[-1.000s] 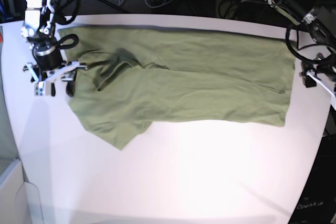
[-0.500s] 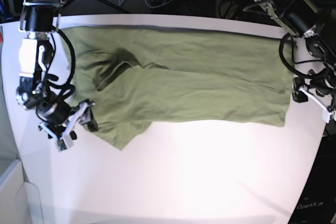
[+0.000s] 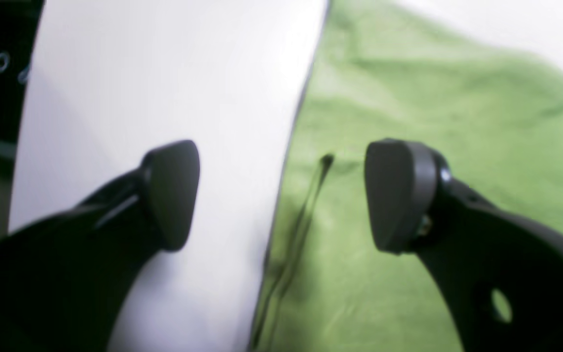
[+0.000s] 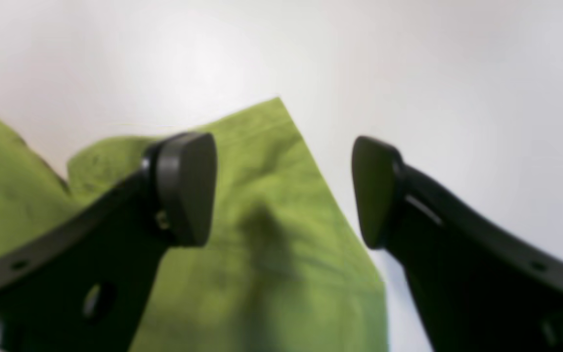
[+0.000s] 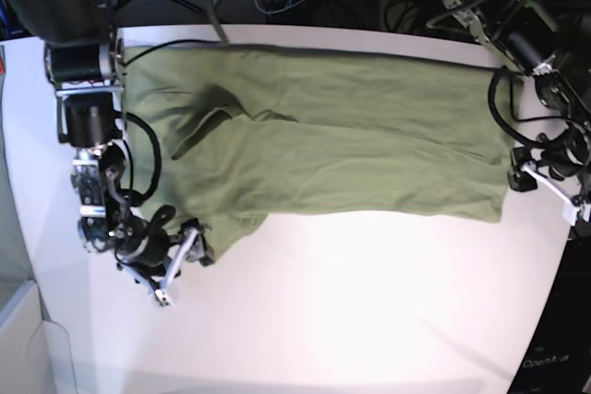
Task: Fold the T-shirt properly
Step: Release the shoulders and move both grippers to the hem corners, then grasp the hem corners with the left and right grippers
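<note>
- Nearest, the right gripper (image 5: pixel 181 271) stands spread at the T-shirt's near-left sleeve corner, one finger (image 4: pixel 184 188) above the cloth, the other above bare white table (image 5: pixel 369 311).
- Farther back, the olive T-shirt (image 5: pixel 342 145) lies spread across the table's far half.
- Rightward, the left gripper (image 3: pixel 281 195) gapes over the shirt's right edge, holding nothing.

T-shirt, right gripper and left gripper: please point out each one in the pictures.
T-shirt (image 5: pixel 351 136), base view, middle of the cloth.
right gripper (image 4: pixel 284 190), right wrist view, gap between open fingertips.
left gripper (image 3: pixel 281 195), left wrist view, gap between open fingertips.
</note>
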Robot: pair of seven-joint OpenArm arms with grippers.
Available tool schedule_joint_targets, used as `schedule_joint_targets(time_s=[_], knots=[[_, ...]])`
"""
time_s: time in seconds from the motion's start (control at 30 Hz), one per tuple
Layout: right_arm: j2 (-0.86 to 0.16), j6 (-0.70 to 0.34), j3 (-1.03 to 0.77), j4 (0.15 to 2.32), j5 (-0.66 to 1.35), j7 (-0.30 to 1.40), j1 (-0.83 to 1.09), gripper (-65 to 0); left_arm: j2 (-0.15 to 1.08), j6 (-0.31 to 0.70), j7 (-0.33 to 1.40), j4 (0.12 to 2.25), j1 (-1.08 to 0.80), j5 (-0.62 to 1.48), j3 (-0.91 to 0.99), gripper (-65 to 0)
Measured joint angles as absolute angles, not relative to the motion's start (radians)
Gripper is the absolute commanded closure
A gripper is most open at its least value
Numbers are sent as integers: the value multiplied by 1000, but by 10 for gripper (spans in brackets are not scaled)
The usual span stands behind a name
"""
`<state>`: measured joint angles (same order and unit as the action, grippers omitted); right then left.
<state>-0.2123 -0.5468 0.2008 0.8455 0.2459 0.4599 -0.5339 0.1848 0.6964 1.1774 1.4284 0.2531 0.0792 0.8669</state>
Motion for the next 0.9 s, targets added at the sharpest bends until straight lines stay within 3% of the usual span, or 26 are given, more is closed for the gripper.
schedule_joint_targets(time_s=[0.13,0.4,0.9], knots=[[-187,-620,199,698,243,378,-586,-424,186,699,1179,1429,251,76,870,-506],[-175,-624,200,494,245,220,-651,-425,186,699,1182,1433,249,77,869,-506],[-174,-625,198,468,125,180,-640,-421,179,699,1182,1433,224,78,870,-506]])
